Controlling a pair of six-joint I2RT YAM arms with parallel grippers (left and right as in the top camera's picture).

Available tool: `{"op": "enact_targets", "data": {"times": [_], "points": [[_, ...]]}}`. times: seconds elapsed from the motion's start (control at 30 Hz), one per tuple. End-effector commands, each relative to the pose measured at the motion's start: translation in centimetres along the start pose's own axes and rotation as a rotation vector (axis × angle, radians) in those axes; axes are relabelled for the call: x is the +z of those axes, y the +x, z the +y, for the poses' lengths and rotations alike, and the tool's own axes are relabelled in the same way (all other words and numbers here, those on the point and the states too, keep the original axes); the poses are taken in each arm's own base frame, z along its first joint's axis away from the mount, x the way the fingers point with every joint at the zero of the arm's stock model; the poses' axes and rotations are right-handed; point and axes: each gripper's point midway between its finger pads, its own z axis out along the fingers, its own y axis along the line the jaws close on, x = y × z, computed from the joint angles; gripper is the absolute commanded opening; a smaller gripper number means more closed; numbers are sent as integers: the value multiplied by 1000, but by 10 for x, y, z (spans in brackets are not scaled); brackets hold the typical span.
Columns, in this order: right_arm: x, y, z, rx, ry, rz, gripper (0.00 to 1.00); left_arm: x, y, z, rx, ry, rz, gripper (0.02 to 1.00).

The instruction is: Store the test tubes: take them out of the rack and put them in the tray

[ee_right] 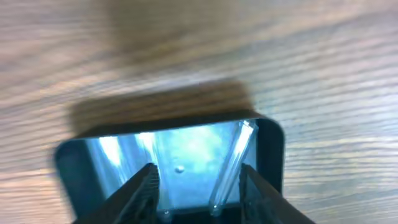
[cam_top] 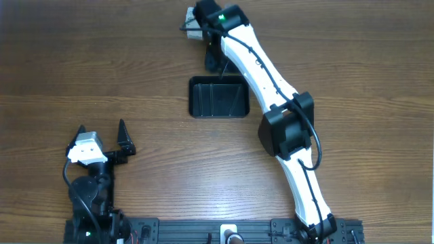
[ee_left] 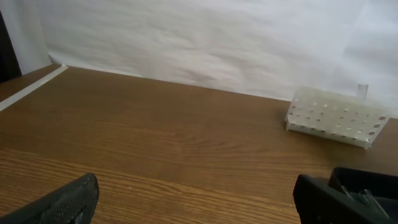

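Hovering with jaws apart, the right tool overlooks a test tube lying flat, front-to-back in the tray.

Two end effectors are showing: the left end effector and the right end effector. One black tray and one white rack are sitting on the single tabletop. One test tube is standing in the rack, and at least one more clear tube is lying in the tray (glare is blurring any exact count there).
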Motion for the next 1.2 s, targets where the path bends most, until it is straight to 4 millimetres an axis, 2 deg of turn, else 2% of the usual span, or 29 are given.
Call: {"op": "enact_targets", "data": {"times": [0.03, 0.23, 0.5, 0.63, 0.73, 0.93, 1.2], "points": [[-36, -30, -2, -27, -42, -121, 492, 0, 1, 0, 17, 1, -3, 1000], [-66, -63, -11, -42, -32, -278, 562, 0, 1, 0, 17, 1, -3, 998], [-81, -105, -23, -38, 30, -459, 627, 0, 1, 0, 17, 1, -3, 996], [-85, -126, -23, -3, 4, -532, 733, 0, 0, 0, 17, 1, -3, 998], [-79, -139, -22, -14, 0, -565, 816, 0, 0, 0, 17, 1, -3, 1000], [-52, -158, -11, -112, 18, -606, 923, 0, 0, 0, 17, 1, -3, 998], [-13, -169, 2, -151, 27, -614, 963, 0, 1, 0, 17, 1, -3, 998]]}}
